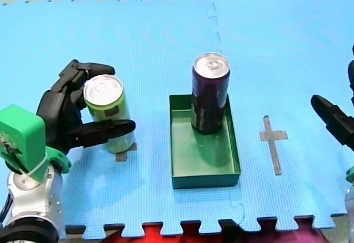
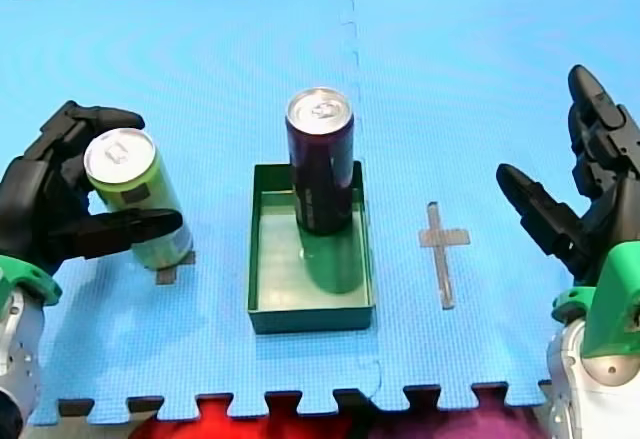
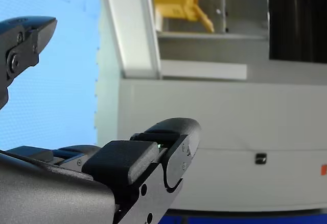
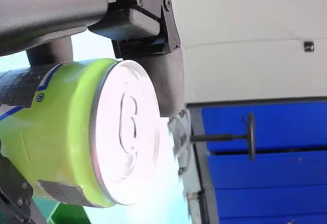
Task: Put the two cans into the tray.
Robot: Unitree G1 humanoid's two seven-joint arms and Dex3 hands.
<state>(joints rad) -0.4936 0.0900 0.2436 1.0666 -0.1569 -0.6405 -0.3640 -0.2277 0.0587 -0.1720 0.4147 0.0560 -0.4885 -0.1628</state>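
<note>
The lime-green can (image 1: 107, 110), silver-topped with a dark label patch, stands on the blue foam mat (image 1: 138, 32). The left hand (image 1: 74, 113) is closed around it, thumb across its front. To that hand's right, the dark purple can (image 1: 210, 96) stands upright inside the green tray (image 1: 204, 180). Beyond the tray, the right hand (image 2: 570, 204) holds nothing.

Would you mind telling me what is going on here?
The robot is putting two cans into the green tray. The purple can already stands upright in it. The left hand is closed around the green can, left of the tray. The right hand is open, off to the right side.
</note>
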